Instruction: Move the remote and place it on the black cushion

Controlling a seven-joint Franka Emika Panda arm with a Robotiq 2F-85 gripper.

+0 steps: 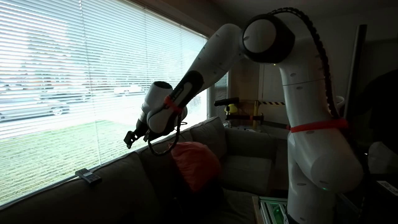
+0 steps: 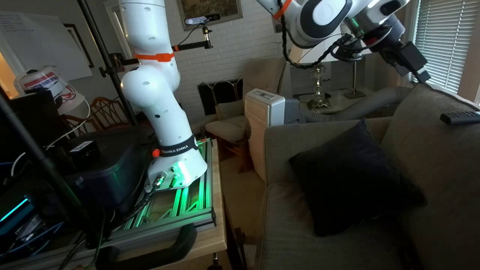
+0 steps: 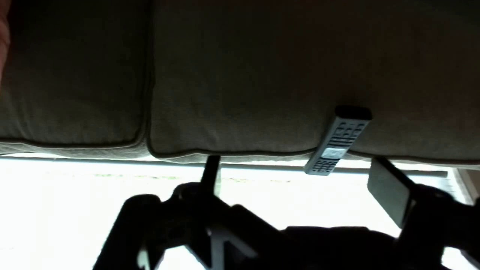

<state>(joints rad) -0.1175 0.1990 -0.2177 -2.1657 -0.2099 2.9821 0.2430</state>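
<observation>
The remote point(image 1: 88, 176) is a slim handset with many buttons. It lies across the top edge of the sofa back, beside the window, and also shows in an exterior view point(image 2: 460, 117). In the wrist view, the remote point(image 3: 337, 142) appears between the fingers but beyond their tips. My gripper point(image 1: 136, 139) is open and empty, raised above the sofa back and apart from the remote. Its wide-set fingers show in the wrist view point(image 3: 296, 168) and in an exterior view point(image 2: 414, 74). The black cushion point(image 2: 356, 180) leans on the sofa seat near the armrest.
An orange-red cushion point(image 1: 196, 165) leans against the sofa back point(image 1: 124, 183). The window blinds point(image 1: 93, 77) stand right behind the sofa. A sofa armrest point(image 2: 322, 129), a white appliance point(image 2: 264, 108) and a lamp point(image 2: 318, 86) stand beyond the black cushion.
</observation>
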